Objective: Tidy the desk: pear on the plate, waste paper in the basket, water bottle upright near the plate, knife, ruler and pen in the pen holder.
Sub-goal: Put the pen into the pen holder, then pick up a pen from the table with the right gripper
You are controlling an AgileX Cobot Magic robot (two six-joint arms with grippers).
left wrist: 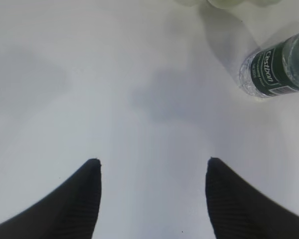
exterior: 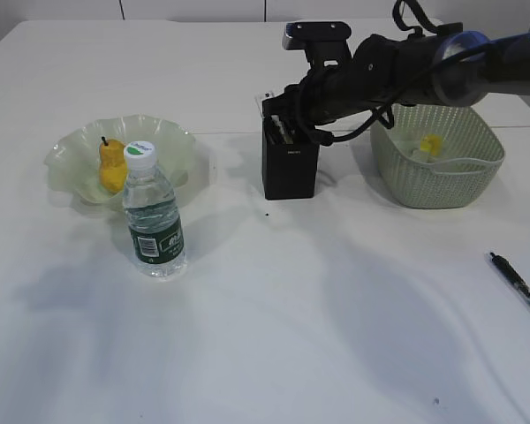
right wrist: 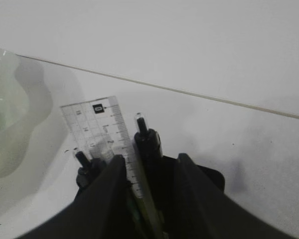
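Observation:
My right gripper (exterior: 287, 119) hangs over the black pen holder (exterior: 290, 168); its jaws (right wrist: 150, 158) stand open around a dark stick (right wrist: 147, 142) rising from the holder. The clear ruler (right wrist: 97, 124) and another dark stick (right wrist: 84, 164) stand in it too; I cannot tell which is the knife. A pen (exterior: 518, 288) lies on the desk at far right. The pear (exterior: 111, 162) sits on the plate (exterior: 172, 141), with the water bottle (exterior: 153, 216) upright in front. Yellow waste paper (exterior: 432, 144) lies in the basket (exterior: 442, 181). My left gripper (left wrist: 152, 160) is open over bare desk.
The basket stands just right of the pen holder, under my right arm. In the left wrist view the bottle (left wrist: 279, 69) is at upper right and the plate's rim (left wrist: 224, 3) at the top edge. A seam (right wrist: 189, 92) crosses the desk behind the holder.

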